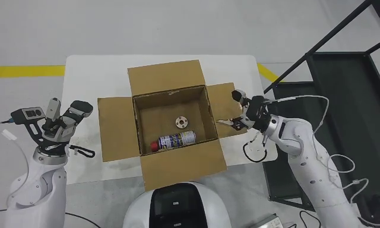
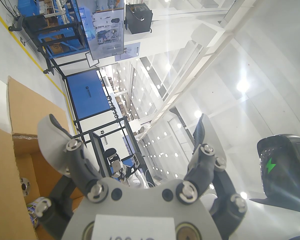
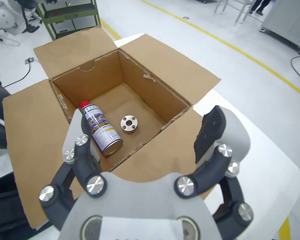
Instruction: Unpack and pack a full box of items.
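Note:
An open cardboard box (image 1: pixel 169 79) stands mid-table with all its flaps folded out. Inside it lie a spray can (image 1: pixel 174 141) with a red cap and a round metal flange (image 1: pixel 180 120). The can (image 3: pixel 101 128) and flange (image 3: pixel 128 124) rest side by side on the box floor. My right gripper (image 1: pixel 231 109) hangs open over the right flap, just outside the box; between its fingers (image 3: pixel 145 114) there is nothing. My left gripper (image 1: pixel 74 112) stays left of the box, off the left flap, open (image 2: pixel 126 119), empty and tilted upward. Beside it appear the flange (image 2: pixel 25 184) and can (image 2: pixel 32 213).
The white table (image 1: pixel 89 73) has bare room left of and behind the box. A black cable loop (image 1: pixel 80 149) lies near the left arm. A black metal rack (image 1: pixel 332 85) stands close on the right.

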Tool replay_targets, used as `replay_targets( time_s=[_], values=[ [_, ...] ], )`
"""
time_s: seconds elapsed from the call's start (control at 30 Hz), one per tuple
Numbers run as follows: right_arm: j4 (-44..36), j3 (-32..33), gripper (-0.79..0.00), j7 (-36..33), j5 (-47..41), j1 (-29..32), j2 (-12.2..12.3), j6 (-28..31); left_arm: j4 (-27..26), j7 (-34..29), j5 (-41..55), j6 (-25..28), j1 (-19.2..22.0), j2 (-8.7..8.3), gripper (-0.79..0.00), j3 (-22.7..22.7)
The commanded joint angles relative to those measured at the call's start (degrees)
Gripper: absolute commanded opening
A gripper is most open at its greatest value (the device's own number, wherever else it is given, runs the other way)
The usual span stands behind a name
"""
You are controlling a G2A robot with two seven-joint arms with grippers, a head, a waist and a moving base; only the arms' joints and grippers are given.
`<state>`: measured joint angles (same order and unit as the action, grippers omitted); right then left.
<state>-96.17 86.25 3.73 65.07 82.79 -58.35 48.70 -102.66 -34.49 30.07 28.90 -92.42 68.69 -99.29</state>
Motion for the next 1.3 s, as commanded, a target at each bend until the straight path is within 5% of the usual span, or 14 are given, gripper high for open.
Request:
replay_targets(
  time_s=[0.0,0.67,1.0,1.27],
  values=[
    [0.19,0.02,0.0,0.99,0.15,0.06,-0.03,-0.14,0.0,0.0,0.0,0.0,0.0,0.0,0.0,0.0],
    [0.19,0.02,0.0,0.99,0.15,0.06,-0.03,-0.14,0.0,0.0,0.0,0.0,0.0,0.0,0.0,0.0],
    [13.98,9.76,0.0,-0.83,-6.57,1.46,1.09,-2.16,0.0,0.0,0.0,0.0,0.0,0.0,0.0,0.0],
    [24.86,7.7,0.0,-6.2,-4.43,-3.42,0.95,-9.04,0.0,0.0,0.0,0.0,0.0,0.0,0.0,0.0]
  ],
)
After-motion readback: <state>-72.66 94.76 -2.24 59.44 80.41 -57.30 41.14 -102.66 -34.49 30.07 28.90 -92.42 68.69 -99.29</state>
